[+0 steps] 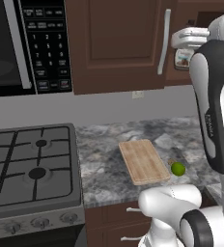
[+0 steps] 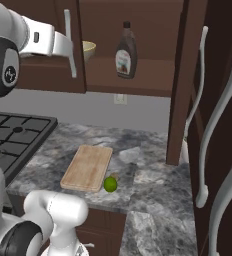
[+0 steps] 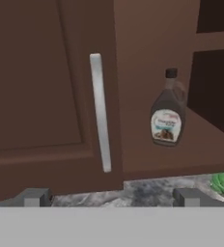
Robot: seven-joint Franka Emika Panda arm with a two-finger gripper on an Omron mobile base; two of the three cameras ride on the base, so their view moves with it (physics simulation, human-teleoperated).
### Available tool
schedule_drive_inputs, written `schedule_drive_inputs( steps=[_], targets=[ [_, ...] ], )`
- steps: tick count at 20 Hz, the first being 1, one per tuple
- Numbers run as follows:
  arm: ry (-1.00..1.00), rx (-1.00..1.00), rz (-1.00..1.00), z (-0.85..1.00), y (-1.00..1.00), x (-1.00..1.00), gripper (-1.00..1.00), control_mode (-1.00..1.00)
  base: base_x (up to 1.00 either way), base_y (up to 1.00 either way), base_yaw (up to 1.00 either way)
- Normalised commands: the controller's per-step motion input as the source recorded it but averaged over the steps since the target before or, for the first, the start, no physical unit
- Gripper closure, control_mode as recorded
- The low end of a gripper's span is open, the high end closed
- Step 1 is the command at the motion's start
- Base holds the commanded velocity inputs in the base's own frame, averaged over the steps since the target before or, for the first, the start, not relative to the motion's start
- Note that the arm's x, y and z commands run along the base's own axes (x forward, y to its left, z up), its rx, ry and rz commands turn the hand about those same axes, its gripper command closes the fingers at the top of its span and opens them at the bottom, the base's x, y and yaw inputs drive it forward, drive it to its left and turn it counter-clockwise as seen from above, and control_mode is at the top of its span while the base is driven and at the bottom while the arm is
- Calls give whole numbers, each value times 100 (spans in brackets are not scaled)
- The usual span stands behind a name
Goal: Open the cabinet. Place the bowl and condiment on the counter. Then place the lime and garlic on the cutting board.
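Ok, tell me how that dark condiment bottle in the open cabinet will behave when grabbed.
The condiment bottle stands tall and narrow on the cabinet shelf, so a push up high would probably tip it. Its tapered neck looks slippery; the wider labelled body seems the safer grip. The open gripper looks wide enough.

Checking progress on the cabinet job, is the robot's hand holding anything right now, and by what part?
Nothing is held. The hand is open and empty, facing the cabinet door handle and the condiment bottle on the shelf.
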Motion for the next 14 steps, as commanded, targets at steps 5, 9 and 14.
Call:
schedule_drive_inputs(
  steps=[5,9,14],
  targets=[
    [-1,0,4,-1,8,27,-100,-100,0,0,0],
    [-1,-1,4,-3,9,27,-100,-100,0,0,0],
    [-3,-3,4,-4,6,29,-100,-100,0,0,0]
  ],
)
